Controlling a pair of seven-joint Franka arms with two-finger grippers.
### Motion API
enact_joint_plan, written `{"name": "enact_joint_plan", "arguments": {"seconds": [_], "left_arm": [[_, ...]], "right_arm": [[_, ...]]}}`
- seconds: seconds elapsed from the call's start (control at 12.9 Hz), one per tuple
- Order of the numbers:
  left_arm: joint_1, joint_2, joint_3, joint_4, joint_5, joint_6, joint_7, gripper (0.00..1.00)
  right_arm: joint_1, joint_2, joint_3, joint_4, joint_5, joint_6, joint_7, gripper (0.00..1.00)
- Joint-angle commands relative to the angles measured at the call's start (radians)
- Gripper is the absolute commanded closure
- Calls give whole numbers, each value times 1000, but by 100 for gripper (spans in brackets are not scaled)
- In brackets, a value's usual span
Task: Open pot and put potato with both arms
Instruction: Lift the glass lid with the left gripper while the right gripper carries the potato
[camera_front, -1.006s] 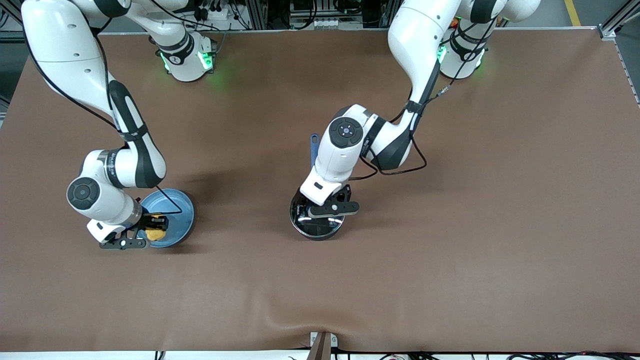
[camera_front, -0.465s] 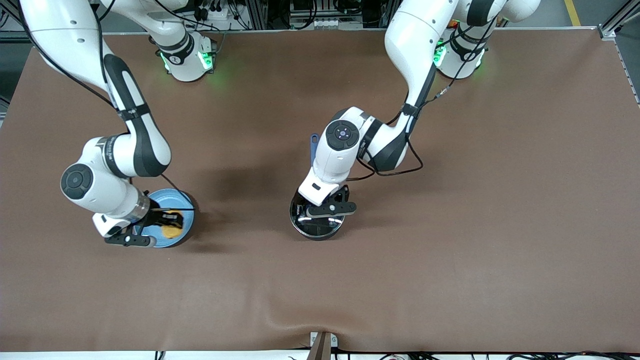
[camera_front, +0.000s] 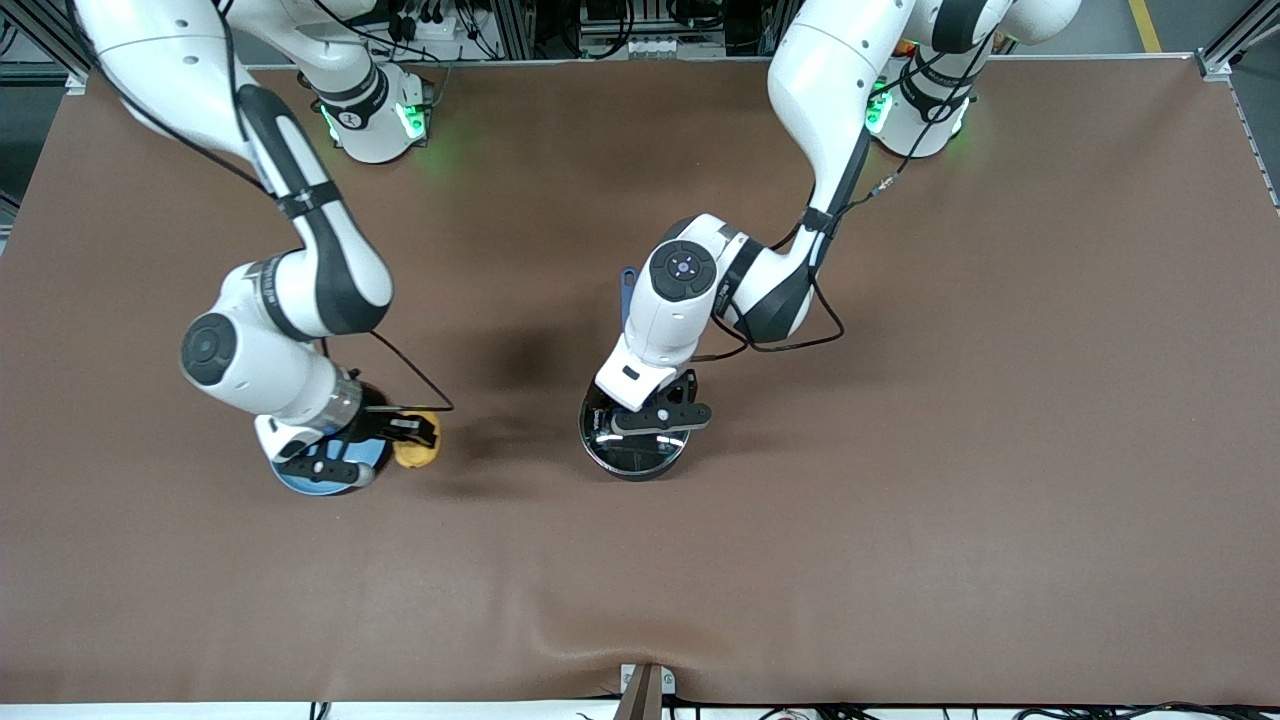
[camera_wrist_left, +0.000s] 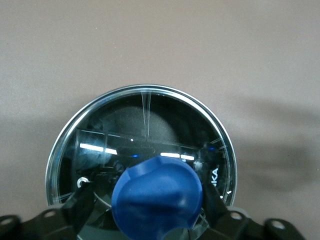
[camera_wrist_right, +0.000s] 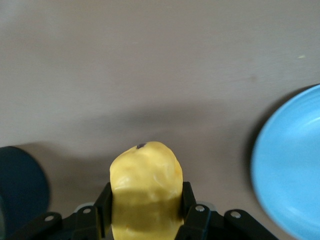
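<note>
Potato (camera_front: 416, 455) sits pinched in the right gripper (camera_front: 405, 432), over bare table (camera_front: 900, 500) just beside the blue plate (camera_front: 310, 483). Mid-table, the pot (camera_front: 633, 448) stands lidded; the left gripper (camera_wrist_left: 157, 212) straddles the lid's blue knob (camera_wrist_left: 157, 200), fingers (camera_wrist_left: 80, 205) flanking it, contact unclear.

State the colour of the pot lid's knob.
Blue; the knob shows best in the left wrist view.

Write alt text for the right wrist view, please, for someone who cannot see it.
A lumpy yellow potato fills the lower middle, clamped between the black jaws of the right gripper above the brown table. Part of a light-blue plate shows at one edge.
</note>
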Motion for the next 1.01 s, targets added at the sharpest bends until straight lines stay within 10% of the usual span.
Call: {"name": "enact_joint_plan", "arguments": {"seconds": [0.0, 0.15, 0.93], "left_arm": [[-18, 21, 20, 25, -20, 9, -2, 46], [-18, 20, 20, 25, -21, 9, -5, 85], [-7, -161, 90, 25, -20, -330, 94, 90]], "right_arm": [[31, -17, 3, 27, 28, -3, 33, 81], [45, -15, 3, 36, 28, -2, 33, 81], [120, -15, 0, 49, 175, 24, 68, 80]]}}
